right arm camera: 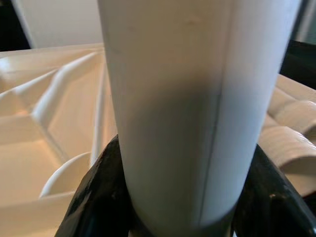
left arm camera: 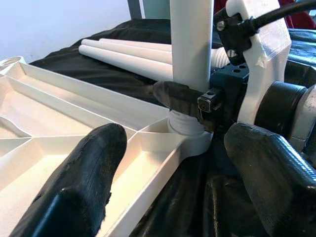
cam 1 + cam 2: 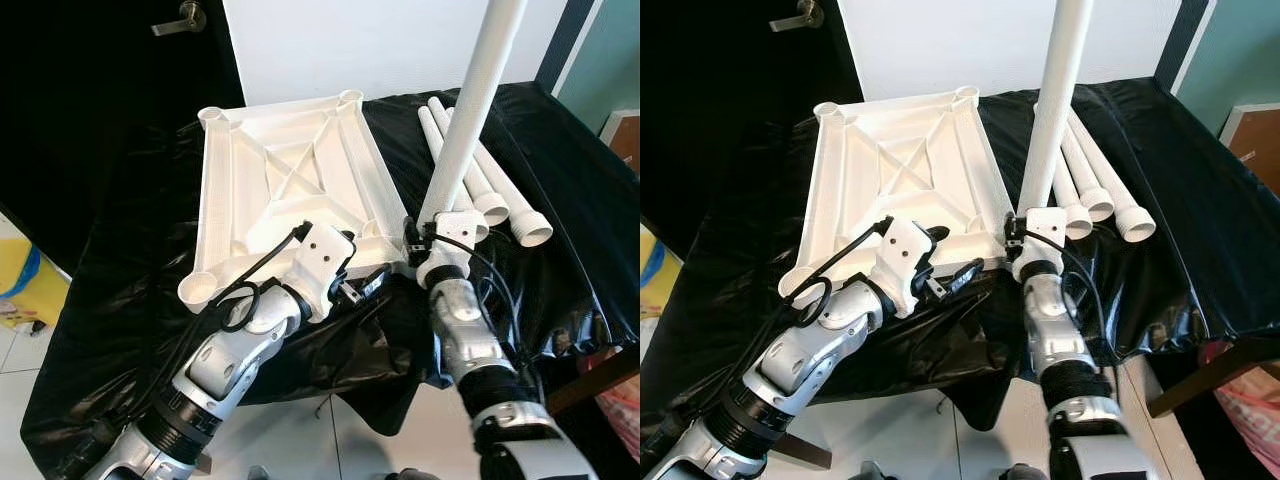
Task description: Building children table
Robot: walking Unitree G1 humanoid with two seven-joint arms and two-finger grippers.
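The right gripper [image 3: 428, 238] is clamped around the lower end of a white table leg [image 3: 468, 120], one black finger on each side of the tube, as its wrist view shows plainly [image 1: 94, 197]. The leg stands nearly upright, its threaded foot seated in the near right corner socket [image 2: 190, 140] of the upturned white tabletop [image 3: 285, 185]. The left gripper [image 3: 358, 287] hovers with its fingers spread, holding nothing, just beside that same corner at the near edge of the tabletop. Three more legs [image 3: 495, 195] lie side by side to the right on the black plastic sheet [image 3: 560, 180] that covers the work surface.

The step in hand looks like fixing the first leg into its socket. To do it well, the leg should probably be kept square to the tabletop while it is turned or pressed home; it leans a little to the right at the top, which could cross the thread. The left gripper could usefully press down on the tabletop rim to stop the light panel from sliding or turning on the slippery sheet.

The left wrist view shows the joint itself, threaded collar meeting socket, which the head views hide behind the right wrist. The head views alone give the leg's lean and the three empty corner sockets.
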